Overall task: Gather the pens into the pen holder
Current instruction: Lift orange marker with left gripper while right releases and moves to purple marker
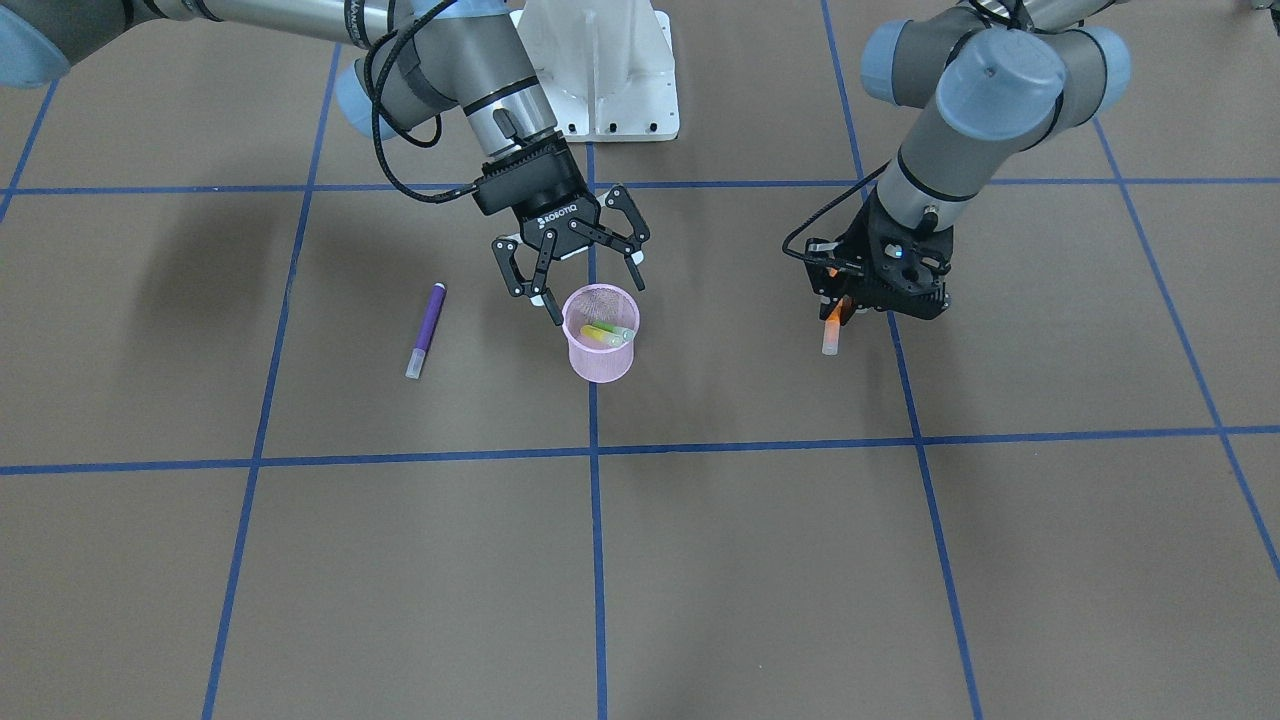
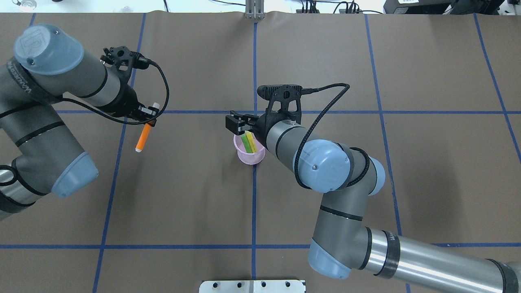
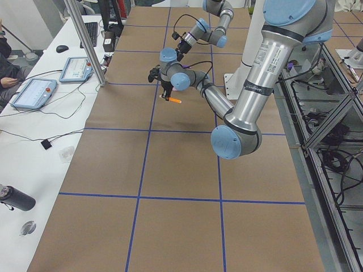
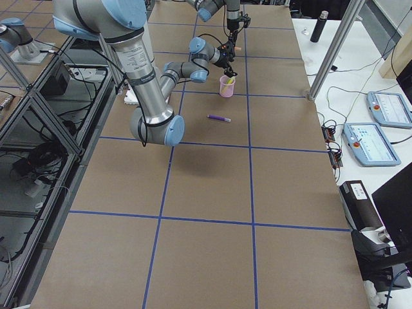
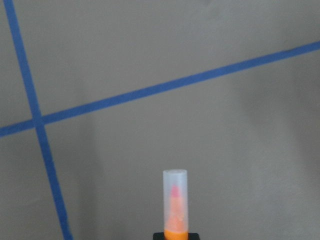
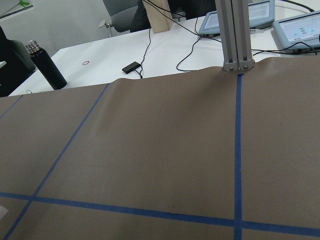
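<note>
Orange pen (image 5: 175, 205), pale cap foremost, is clamped just behind its cap in the left gripper (image 2: 147, 120), apparently clear of the table (image 1: 700, 560) and well apart from the holder (image 1: 600, 360). It looks light, stiff and smooth-barrelled, so it may swivel in so short a grip; mid-barrel would be surer. Right gripper (image 1: 592, 292) hovers, jaws spread, just above the holder's rim, green pen (image 1: 603, 335) leaning inside. That pink mesh cup probably tips easily. Purple pen (image 1: 426, 328) lies flat on the paper-covered table, on the holder's far side.

Robotics lab: teach pendants (image 4: 369, 143), aluminium posts (image 4: 333, 55), tape-gridded table (image 4: 212, 193).
</note>
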`<act>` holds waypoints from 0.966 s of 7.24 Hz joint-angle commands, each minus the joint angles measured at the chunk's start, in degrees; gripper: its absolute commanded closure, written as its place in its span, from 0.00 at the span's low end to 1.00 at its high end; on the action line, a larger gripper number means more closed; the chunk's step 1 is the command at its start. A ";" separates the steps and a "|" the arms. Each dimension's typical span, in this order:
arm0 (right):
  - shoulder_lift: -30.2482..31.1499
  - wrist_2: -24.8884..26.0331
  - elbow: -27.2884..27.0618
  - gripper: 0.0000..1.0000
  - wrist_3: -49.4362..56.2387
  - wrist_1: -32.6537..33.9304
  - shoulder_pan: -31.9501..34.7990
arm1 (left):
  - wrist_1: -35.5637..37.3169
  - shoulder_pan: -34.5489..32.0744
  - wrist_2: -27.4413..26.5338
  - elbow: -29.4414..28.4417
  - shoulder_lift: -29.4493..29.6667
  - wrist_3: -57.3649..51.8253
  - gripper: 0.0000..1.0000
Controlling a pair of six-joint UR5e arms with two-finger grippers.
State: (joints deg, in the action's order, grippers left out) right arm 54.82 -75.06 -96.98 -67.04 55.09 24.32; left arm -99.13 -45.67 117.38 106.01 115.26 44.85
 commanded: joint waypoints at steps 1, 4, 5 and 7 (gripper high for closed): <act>0.20 -16.52 -1.62 0.00 -2.13 10.14 7.02 | -10.31 -0.12 -6.36 2.44 2.42 8.28 1.00; 4.04 -33.74 -1.90 0.00 -2.22 27.14 15.05 | -30.72 0.40 -16.19 0.26 2.51 21.57 1.00; 6.16 -33.75 -1.55 0.00 -2.22 27.87 15.06 | -35.55 3.19 -20.91 -1.75 2.51 22.47 1.00; 8.02 -37.14 0.56 0.00 -3.52 27.96 15.06 | -45.84 9.61 -29.81 -4.22 2.60 25.62 1.00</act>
State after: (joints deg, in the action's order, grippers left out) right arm 61.53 -109.60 -97.61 -69.55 82.69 39.28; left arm -138.56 -39.67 92.58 103.37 117.78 68.24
